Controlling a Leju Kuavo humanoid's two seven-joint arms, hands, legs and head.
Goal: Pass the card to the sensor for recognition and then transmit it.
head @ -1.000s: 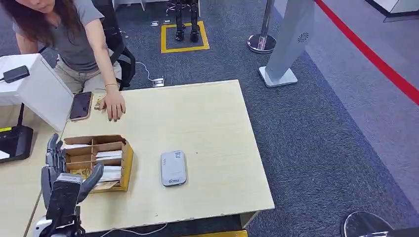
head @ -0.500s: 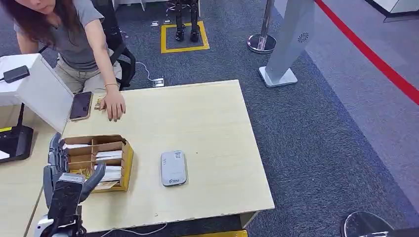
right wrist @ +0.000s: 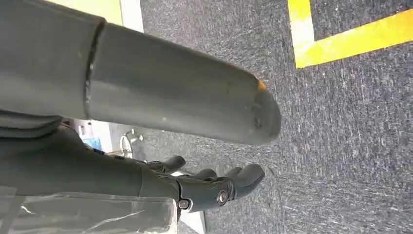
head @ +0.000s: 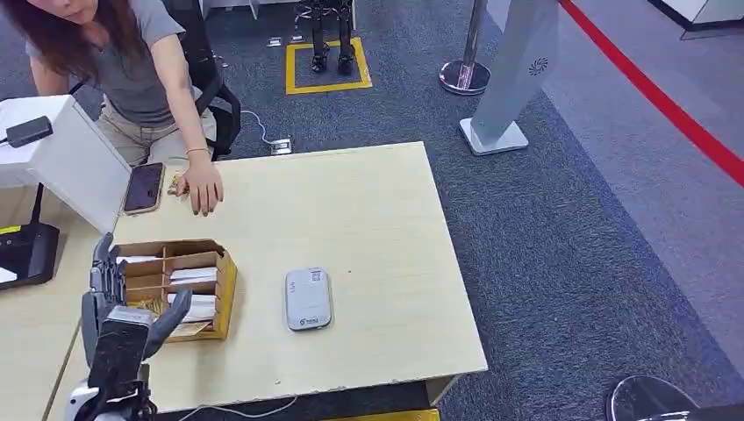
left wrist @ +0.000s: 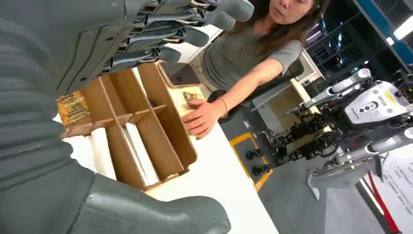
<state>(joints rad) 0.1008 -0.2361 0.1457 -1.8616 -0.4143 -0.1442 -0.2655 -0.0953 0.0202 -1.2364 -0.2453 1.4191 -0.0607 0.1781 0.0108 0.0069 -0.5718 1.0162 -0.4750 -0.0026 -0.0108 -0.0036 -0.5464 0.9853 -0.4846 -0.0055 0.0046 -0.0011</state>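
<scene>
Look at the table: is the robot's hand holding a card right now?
No, the left hand hovers with its fingers apart over the cardboard box, and the cards lie inside it.

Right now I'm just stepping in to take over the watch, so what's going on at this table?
The robot's left hand hovers open over the near-left end of the cardboard card box, holding nothing. White cards sit in the box's compartments. The grey card reader lies flat on the table to the right of the box, untouched. The right hand hangs over the carpet, empty. A person's hand rests on the table's far side, beside a phone. No card has been picked yet.
</scene>
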